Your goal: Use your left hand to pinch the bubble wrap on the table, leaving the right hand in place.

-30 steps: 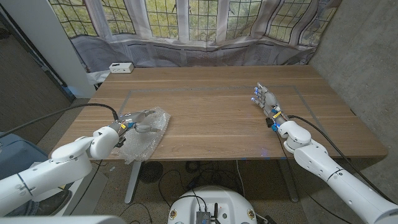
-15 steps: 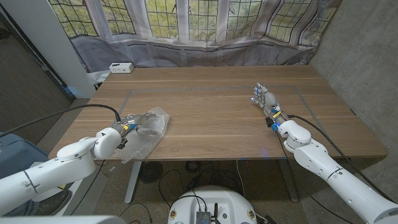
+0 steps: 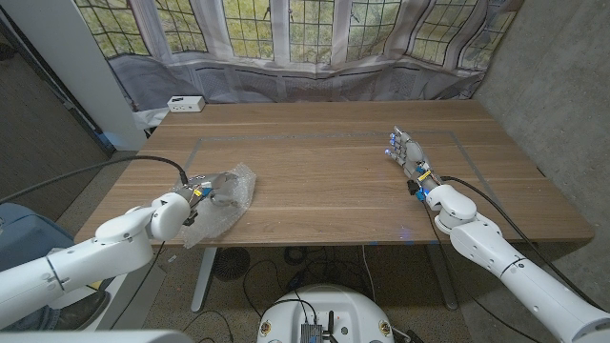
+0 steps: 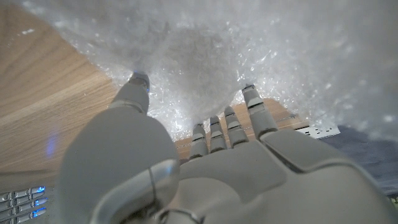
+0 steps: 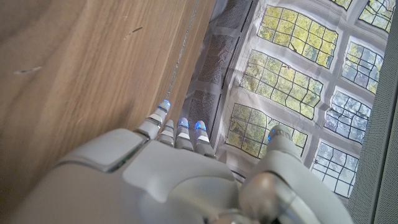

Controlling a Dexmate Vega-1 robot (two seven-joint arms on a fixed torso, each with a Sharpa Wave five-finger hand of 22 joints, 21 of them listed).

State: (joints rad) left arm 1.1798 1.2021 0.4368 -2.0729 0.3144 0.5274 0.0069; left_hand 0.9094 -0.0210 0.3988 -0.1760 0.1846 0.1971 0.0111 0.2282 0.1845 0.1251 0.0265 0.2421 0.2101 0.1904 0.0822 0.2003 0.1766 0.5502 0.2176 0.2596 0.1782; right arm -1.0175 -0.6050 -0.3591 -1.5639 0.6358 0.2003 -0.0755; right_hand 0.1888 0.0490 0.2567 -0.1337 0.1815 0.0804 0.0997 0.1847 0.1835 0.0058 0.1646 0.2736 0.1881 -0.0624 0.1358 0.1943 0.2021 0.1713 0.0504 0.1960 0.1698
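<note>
A crumpled sheet of clear bubble wrap (image 3: 227, 202) lies at the table's near left, partly over the front edge. My left hand (image 3: 212, 187) is on its upper part, thumb and fingers starting to close on the plastic. In the left wrist view the bubble wrap (image 4: 249, 43) bulges between the thumb and the fingertips (image 4: 250, 94), which press into it. My right hand (image 3: 408, 152) is held on edge above the right side of the table, fingers stretched out and apart, holding nothing. In the right wrist view the right hand (image 5: 180, 162) points toward the window.
A small white box (image 3: 185, 103) sits at the table's far left corner. A faint taped rectangle (image 3: 324, 139) marks the wooden table (image 3: 334, 191). Grey curtains and windows stand behind the far edge.
The left hand's fingers have started to close on the bubble wrap and drawn it a little left. The right hand has stayed still.
</note>
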